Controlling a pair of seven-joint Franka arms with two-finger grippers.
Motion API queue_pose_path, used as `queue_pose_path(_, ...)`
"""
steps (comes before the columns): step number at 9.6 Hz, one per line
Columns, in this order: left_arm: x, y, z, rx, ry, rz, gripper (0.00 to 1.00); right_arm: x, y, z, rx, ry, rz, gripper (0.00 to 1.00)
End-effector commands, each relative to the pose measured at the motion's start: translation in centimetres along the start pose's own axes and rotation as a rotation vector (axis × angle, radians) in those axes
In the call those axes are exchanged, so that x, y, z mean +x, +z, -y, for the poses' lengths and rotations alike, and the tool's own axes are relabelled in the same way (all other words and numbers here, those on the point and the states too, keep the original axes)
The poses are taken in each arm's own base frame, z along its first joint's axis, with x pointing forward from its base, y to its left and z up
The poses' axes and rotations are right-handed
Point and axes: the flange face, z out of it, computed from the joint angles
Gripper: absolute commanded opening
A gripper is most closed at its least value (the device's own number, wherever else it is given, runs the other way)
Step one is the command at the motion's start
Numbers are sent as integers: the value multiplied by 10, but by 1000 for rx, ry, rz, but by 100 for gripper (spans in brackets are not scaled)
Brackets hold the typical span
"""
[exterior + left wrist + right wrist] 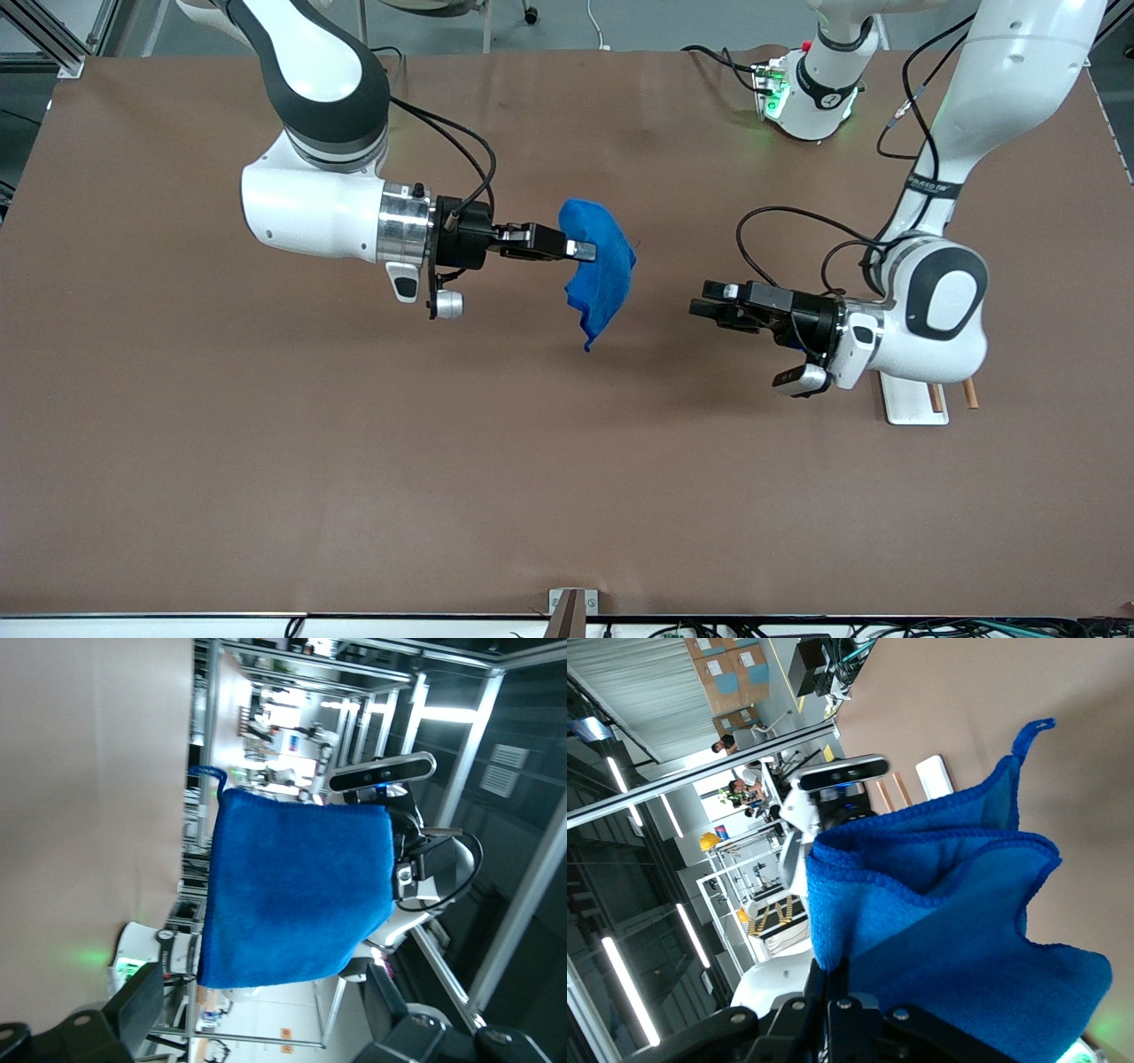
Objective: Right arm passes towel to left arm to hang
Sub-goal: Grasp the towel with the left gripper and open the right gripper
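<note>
The right gripper (580, 251) pinches the blue towel (602, 270) up in the air over the middle of the table (266, 443). The left gripper (707, 299) waits near it, fingers wide apart.

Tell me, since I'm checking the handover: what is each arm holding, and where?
The right gripper pinches the blue towel at one edge, so it hangs above the table. The left gripper holds nothing, its jaws open, facing the towel.
</note>
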Motion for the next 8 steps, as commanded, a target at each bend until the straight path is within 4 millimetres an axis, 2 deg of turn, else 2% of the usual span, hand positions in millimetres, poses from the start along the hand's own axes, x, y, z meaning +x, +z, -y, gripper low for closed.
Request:
queue_pose_path(1, -4, 10, 60, -95, 35, 0, 99, -3, 13, 9, 43, 15, 10, 0)
queue_pose_path(3, -2, 25, 66, -170, 23, 0, 93, -5, 17, 15, 106, 63, 26, 0)
queue_pose_path(6, -1, 50, 57, -226, 30, 11, 82, -7, 23, 18, 117, 68, 29, 0)
queue_pose_path(8, 3, 50, 48, -241, 44, 1, 74, -10, 29, 16, 113, 68, 32, 0)
